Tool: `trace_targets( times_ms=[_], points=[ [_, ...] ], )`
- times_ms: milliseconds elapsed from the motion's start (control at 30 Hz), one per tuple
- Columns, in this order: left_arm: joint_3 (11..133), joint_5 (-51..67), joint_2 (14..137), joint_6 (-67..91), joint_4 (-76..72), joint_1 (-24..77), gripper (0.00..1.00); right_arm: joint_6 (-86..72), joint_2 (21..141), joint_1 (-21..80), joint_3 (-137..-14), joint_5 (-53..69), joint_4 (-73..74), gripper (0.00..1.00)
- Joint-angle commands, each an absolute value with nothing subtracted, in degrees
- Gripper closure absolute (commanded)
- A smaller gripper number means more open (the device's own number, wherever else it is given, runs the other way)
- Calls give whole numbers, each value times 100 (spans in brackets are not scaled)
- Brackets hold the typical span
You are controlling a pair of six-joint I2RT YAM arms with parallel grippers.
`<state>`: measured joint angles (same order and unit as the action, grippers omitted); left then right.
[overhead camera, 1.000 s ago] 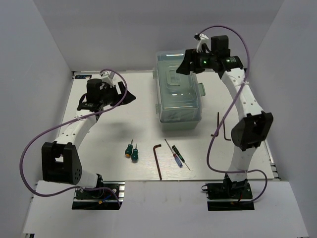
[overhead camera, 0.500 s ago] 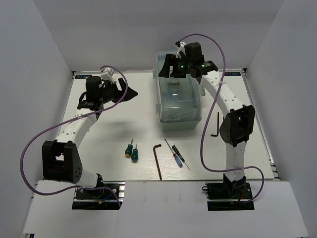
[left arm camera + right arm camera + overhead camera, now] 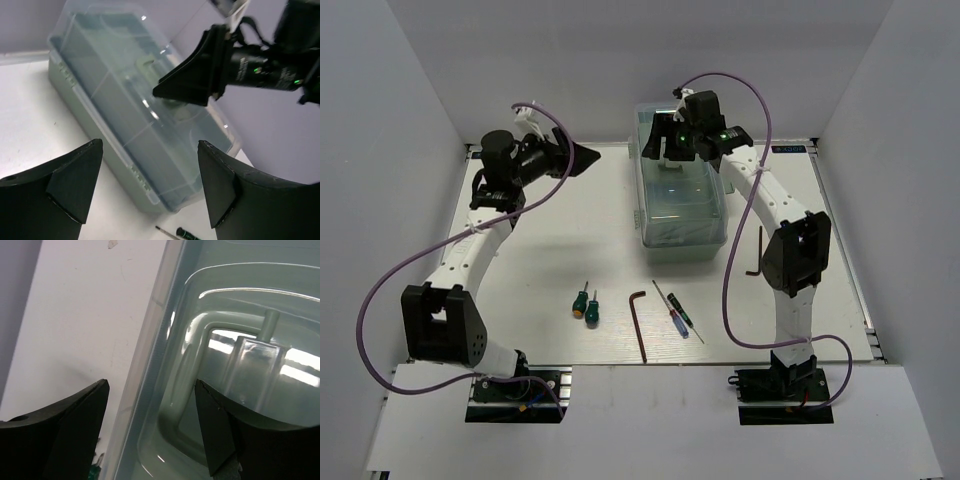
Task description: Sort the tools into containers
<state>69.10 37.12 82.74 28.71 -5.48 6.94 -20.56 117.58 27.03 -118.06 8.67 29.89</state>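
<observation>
White surface (image 3: 570, 230): my right claw (image 3: 150, 390), released, hovers over the clear-lidded sage-green plastic toolbox (image 3: 680, 215); my left claw (image 3: 150, 150), released, hangs left of it.

Pale sage-green plastic toolbox with translucent clear lid (image 3: 682, 205): contents are just haze through the lid, I can't tell what's inside. In the top view its far end is hidden under my right jaws. My right wrist view crops it on three sides. Dark-green speck at the bottom edge (image 3: 95, 470), unidentifiable. Thin dark-handled precision screwdriver (image 3: 187, 234) is cut off by the left wrist view's lower edge.
</observation>
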Motion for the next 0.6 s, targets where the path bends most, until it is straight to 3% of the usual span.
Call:
trace_targets(
  times_ms=[0, 300, 567],
  points=[
    [7268, 4034, 8480, 3216, -1107, 712, 13, -2468, 11909, 2628, -11594, 1516, 2945, 25],
    [8102, 4034, 9500, 3885, -1529, 817, 13, -2936, 11900, 2408, -11786, 2891, 2382, 30],
    [9833, 4421, 11073, 4140, -1055, 1212, 13, -3225, 11716, 2224, -11795, 3603, 2040, 32]
  ],
)
